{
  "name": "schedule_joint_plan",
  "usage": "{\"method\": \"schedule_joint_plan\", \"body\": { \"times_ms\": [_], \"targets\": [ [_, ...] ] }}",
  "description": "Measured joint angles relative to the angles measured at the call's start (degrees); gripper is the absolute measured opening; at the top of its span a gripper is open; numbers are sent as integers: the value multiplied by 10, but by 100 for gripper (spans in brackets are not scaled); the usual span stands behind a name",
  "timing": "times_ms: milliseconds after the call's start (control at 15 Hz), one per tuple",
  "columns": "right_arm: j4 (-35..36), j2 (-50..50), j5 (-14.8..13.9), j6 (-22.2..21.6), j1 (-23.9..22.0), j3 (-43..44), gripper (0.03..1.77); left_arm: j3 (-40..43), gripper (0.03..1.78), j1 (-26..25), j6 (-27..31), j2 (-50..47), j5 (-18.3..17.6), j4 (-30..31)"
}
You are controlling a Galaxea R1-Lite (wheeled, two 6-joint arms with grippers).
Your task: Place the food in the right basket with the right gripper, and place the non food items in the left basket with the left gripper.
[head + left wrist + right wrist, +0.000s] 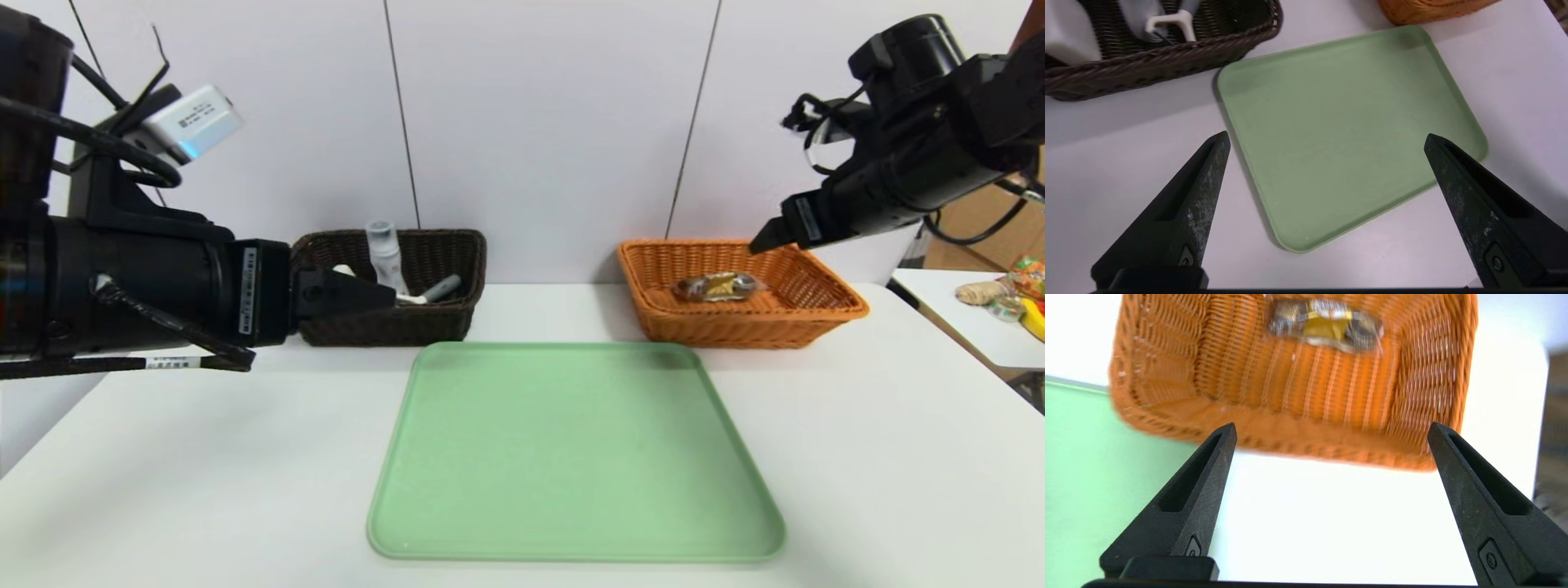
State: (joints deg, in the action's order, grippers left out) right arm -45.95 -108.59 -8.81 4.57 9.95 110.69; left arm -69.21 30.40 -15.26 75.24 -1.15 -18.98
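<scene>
The right gripper hangs in the air above the near side of the orange basket, its two fingers spread wide with nothing between them. A wrapped snack lies on the bottom of this basket. The left gripper is also wide apart and holds nothing; it is above the table, in front of the dark brown basket, which contains a small bottle and a peeler. The green tray lies between the two baskets, nearer to the robot.
</scene>
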Motion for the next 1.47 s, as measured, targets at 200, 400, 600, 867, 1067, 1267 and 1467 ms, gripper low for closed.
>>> {"method": "schedule_joint_plan", "body": {
  "times_ms": [200, 400, 600, 867, 1067, 1267, 1467],
  "targets": [
    [-30, 65, -4, -84, -2, -40, 165, 0, 169, -15, 4, -34, 39, -19],
    [-32, 154, -8, -115, -1, -122, 167, 4, 169, -49, 10, -78, 70, -63],
    [-31, 263, -10, -119, -3, -233, 168, 8, 169, -81, 13, -124, 88, -92],
    [-30, 399, -24, -122, -10, -360, 169, 45, 169, -95, 16, -191, 89, -120],
    [-27, 483, -30, -121, -18, -430, 169, 100, 169, -136, 37, -252, 89, -118],
    [-23, 560, -31, -118, -21, -475, 169, 161, 169, -167, 44, -323, 89, -120],
    [-24, 628, -31, -117, -22, -512, 169, 219, 169, -186, 44, -383, 87, -117]
  ]
}}
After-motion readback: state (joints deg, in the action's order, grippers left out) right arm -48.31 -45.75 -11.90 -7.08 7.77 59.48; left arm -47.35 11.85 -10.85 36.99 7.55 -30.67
